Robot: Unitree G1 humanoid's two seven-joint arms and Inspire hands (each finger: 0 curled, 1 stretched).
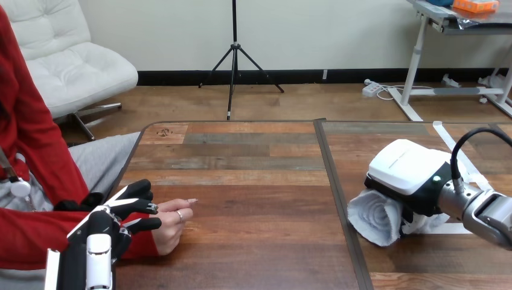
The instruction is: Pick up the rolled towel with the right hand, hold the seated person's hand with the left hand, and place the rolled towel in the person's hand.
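Note:
The rolled towel (375, 219), white with its spiral end facing me, lies on the wooden table (253, 241) at the right. My right hand (408, 169) sits on top of it, fingers curled down round its far side. At the lower left the person's hand (172, 226) rests loosely curled on the table, its red sleeve behind it. My left hand (105, 232) comes up from the bottom edge. Its dark fingers (144, 208) are spread and nearly straight, held in the air well above the table, only overlapping the person's sleeve and wrist in my view; I see no curl round it.
A dark seam (338, 199) runs front to back between two tabletops, just left of the towel. White tape strips (462, 157) lie on the right tabletop behind my right hand. The person's lap lies past the table's left edge (130, 163).

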